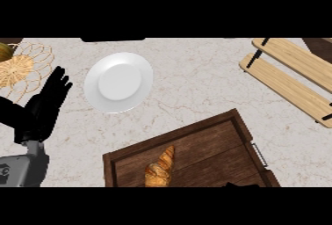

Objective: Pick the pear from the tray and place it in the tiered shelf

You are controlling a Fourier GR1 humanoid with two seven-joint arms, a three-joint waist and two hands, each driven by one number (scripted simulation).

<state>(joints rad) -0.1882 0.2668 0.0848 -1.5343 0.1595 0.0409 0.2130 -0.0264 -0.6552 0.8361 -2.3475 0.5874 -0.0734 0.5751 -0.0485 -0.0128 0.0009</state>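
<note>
step: the pick is judged as only being begun; nothing is being carried.
pear: likely the yellow-green fruit being shown at the top-left corner, by the woven mat; on the wooden tray [214, 147] only a croissant [160, 168] is being seen.
left hand [45, 105]: being rested at the left, fingers straight, nothing held.
right hand [243, 185]: only a dark sliver at the tray's near edge; its state cannot be told.
next: the pear is to be grasped, then carried far right to the tiered shelf [292, 74].

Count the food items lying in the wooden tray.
1: a croissant in the tray's left half, by the view's lower edge. The tray runs out of view there, so more may be hidden.
</note>
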